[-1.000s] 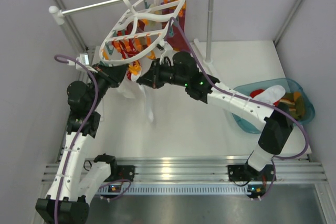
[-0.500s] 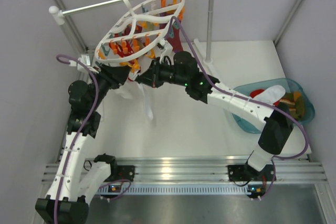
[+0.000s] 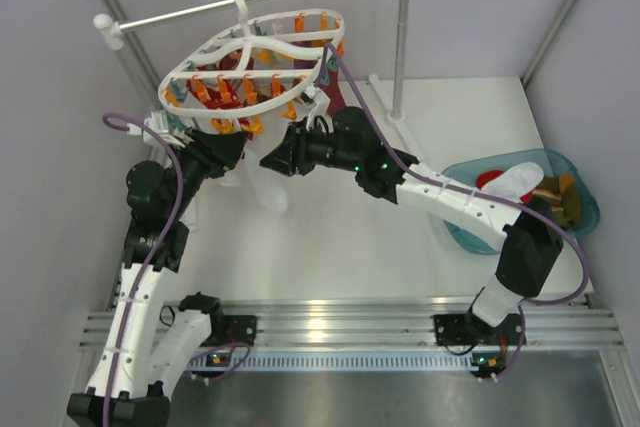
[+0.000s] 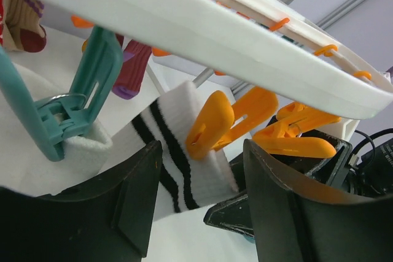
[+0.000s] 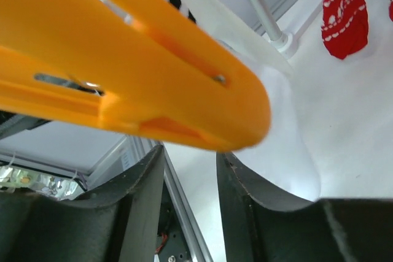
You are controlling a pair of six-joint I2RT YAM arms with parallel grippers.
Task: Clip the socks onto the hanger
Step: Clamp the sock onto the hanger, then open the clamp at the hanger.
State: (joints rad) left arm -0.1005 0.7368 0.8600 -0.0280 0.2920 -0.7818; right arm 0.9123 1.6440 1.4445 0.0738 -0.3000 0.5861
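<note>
The hanger [image 3: 250, 57] is a white oval frame hooked on the rail, with orange, red and teal clips under it. In the left wrist view a white sock with black stripes [image 4: 166, 145] hangs pinched in an orange clip [image 4: 212, 128]. My left gripper [image 4: 202, 151] stands open just below it, with its fingers on either side and apart from it. A teal clip [image 4: 80, 108] holds another white sock [image 4: 73, 151]. My right gripper [image 5: 190, 154] is open beneath an orange clip [image 5: 153, 72], holding nothing. Both grippers, left [image 3: 235, 152] and right [image 3: 272, 160], sit under the hanger's near rim.
A translucent blue basin [image 3: 575, 209] at the right holds more socks [image 3: 515, 179]. The rail stand's pole [image 3: 398, 37] rises behind the right arm. A red patterned sock [image 5: 341, 10] and a maroon sock [image 4: 132, 69] hang from clips. The white sock [image 3: 268, 187] dangles between the grippers.
Both grippers have opened, the left first and the right after it. The hanger has swung left and levelled out. The striped sock now hangs from the orange clip alone.
</note>
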